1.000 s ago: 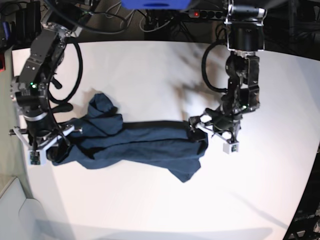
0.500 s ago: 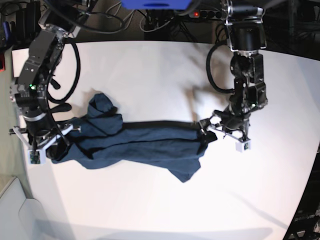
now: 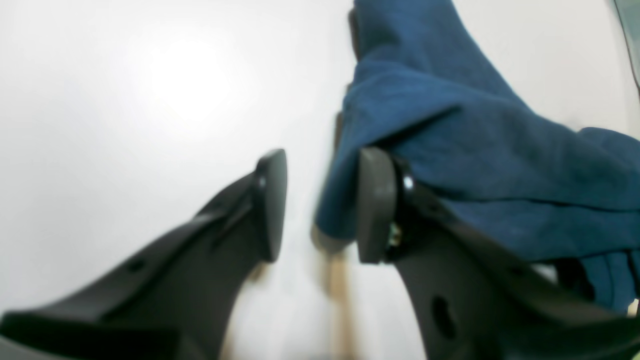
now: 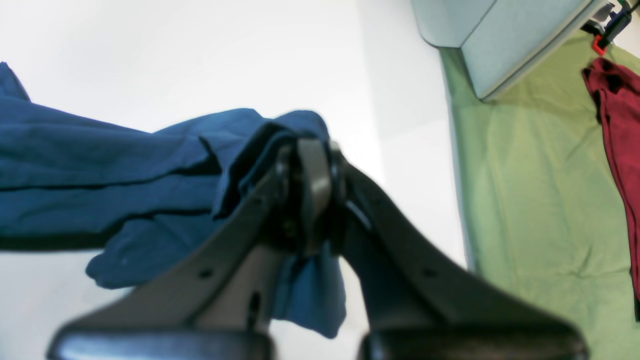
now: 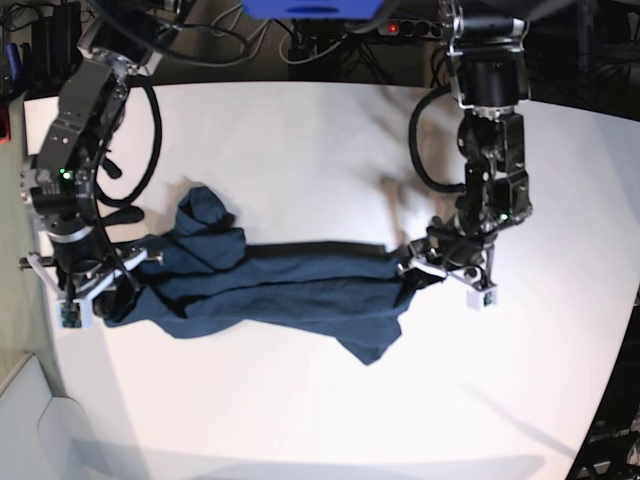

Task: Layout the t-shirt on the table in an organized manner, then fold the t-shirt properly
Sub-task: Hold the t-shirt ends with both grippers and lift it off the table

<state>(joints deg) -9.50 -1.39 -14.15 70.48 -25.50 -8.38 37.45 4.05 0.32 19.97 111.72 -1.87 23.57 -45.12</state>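
Where the white table point(image 5: 300, 150) curves away at the left of the overhead view, my right pincer point(image 5: 105, 285) sits high above the table, its fingers pressed fully together on a bunched fold at the end of the dark blue t-shirt point(image 5: 280, 295); in its own wrist view the pincer point(image 4: 311, 200) has blue fabric wrapped round the closed tips and hanging below them. Beyond the table edge in that view lies a green cloth point(image 4: 530, 200) with a dark red garment point(image 4: 615, 125) on it and a pale grey box point(image 4: 500, 40) above. Moving rightward, the t-shirt stretches across the middle of the table as a long wrinkled band, with a raised lump near the left end and a loose flap drooping toward the near side further right. At the right end my left pincer point(image 5: 420, 272) rests at the shirt's edge. Seen from its wrist camera, that pincer point(image 3: 320, 205) stands partly open, a clear gap between the two fingers; the shirt's edge lies against the inner face of the right-hand finger point(image 3: 372, 205) and drapes over it, while the other finger point(image 3: 270, 200) stands apart over bare table, so nothing is clamped.
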